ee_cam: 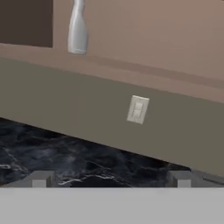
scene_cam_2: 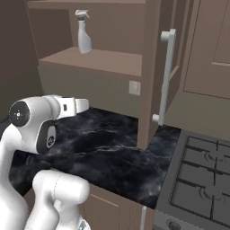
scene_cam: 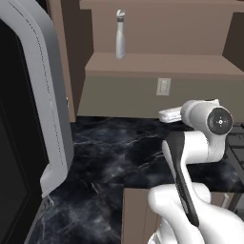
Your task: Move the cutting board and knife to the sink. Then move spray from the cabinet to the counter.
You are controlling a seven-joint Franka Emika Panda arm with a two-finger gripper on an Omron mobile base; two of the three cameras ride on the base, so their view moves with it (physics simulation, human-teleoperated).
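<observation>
The claw is held spread and empty low over the black marble counter, while beyond it the spray bottle, judged light, rigid and slick, stands upright on the cabinet shelf, best gripped around its slim body.

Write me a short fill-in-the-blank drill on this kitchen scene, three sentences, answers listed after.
1. The spray stands upright on a shelf of the open ____.
2. On the wall below that shelf sits a white ____, above the counter.
3. The hand has its fingers apart and holds ____.

Missing words: cabinet; wall outlet; nothing
</observation>
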